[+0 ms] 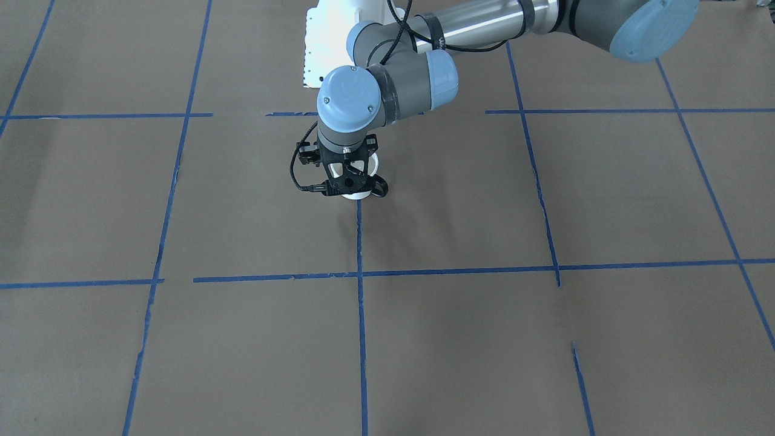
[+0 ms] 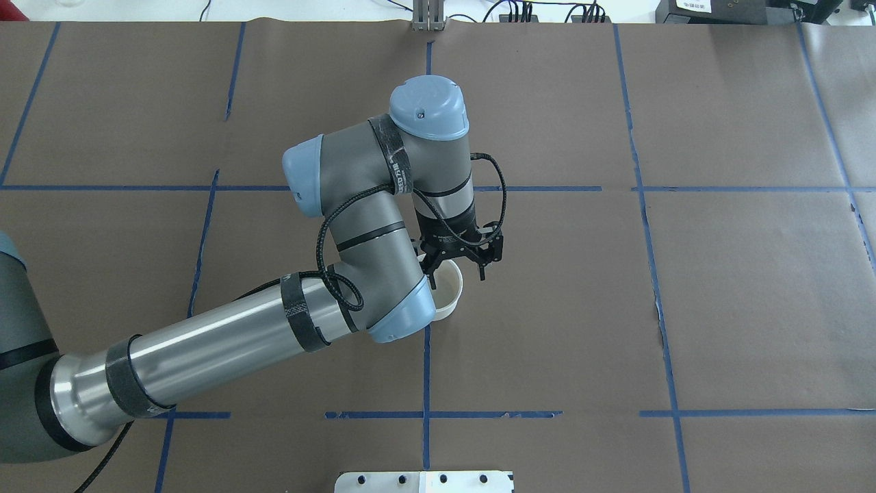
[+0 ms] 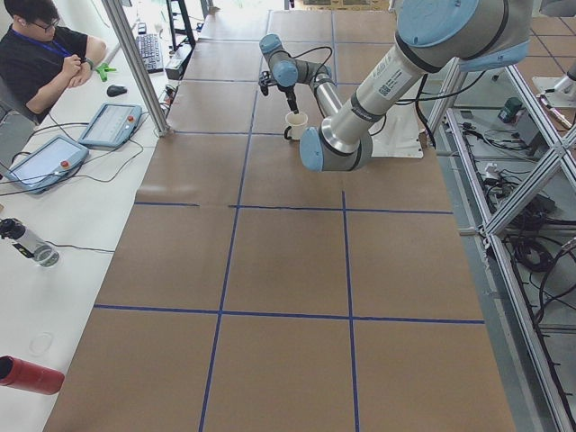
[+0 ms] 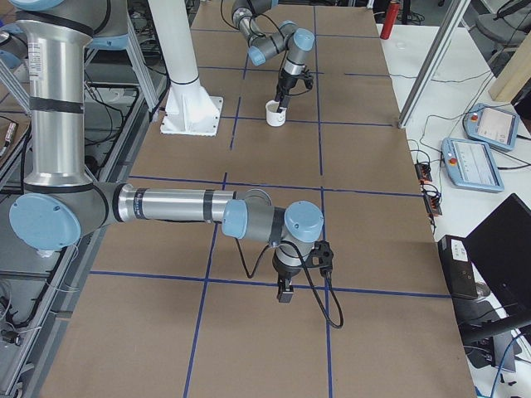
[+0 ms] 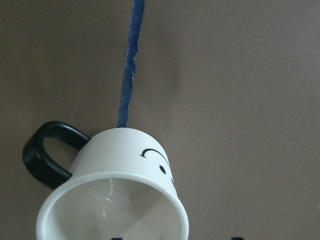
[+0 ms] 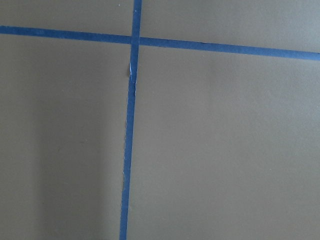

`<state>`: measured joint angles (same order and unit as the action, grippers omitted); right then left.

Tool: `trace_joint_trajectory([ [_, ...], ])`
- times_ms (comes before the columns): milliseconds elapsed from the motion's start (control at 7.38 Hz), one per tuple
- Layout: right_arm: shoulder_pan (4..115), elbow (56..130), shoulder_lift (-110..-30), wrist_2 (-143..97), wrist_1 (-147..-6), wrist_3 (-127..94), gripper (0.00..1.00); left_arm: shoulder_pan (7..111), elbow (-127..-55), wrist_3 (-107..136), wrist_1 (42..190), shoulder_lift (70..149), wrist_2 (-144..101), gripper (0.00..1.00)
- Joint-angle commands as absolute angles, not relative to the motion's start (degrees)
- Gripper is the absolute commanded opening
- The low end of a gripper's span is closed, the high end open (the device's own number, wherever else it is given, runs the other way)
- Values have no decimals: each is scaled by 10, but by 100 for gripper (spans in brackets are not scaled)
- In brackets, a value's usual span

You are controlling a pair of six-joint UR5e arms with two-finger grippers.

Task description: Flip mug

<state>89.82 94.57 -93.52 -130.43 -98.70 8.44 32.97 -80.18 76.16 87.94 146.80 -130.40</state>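
The white mug [image 2: 449, 294] stands upright on the brown table, its opening facing up, on a blue tape line. In the left wrist view the mug [image 5: 120, 195] fills the bottom, with its black handle [image 5: 47, 152] at the left and part of the smiley face on its side. My left gripper [image 2: 456, 275] hangs right over the mug, open, one finger over the opening and the other outside the rim. The front view shows the mug [image 1: 357, 194] mostly hidden under the wrist. My right gripper [image 4: 284, 293] shows only in the right side view, low over bare table; I cannot tell its state.
Blue tape lines [image 2: 426, 383] split the brown table into squares. The white robot base plate [image 2: 424, 481] is at the near edge. A side table holds teach pendants [image 3: 108, 124], a seated operator [image 3: 45, 54] is beside it, and a red bottle [image 3: 31, 373] lies nearby.
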Motion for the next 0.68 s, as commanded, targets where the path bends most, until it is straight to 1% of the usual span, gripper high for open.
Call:
trace_joint_trajectory([
  [0, 898, 946, -935, -1304, -987, 84, 100, 370, -954, 732, 869, 1358, -1302, 100],
  [135, 898, 946, -935, -1304, -987, 84, 100, 399, -1016, 667, 869, 1286, -1303, 100],
  [271, 898, 946, -935, -1304, -987, 84, 100, 440, -1043, 595, 868, 1234, -1302, 100],
  [542, 898, 946, -935, -1304, -987, 84, 100, 540, -1068, 378, 871, 1118, -1302, 100],
])
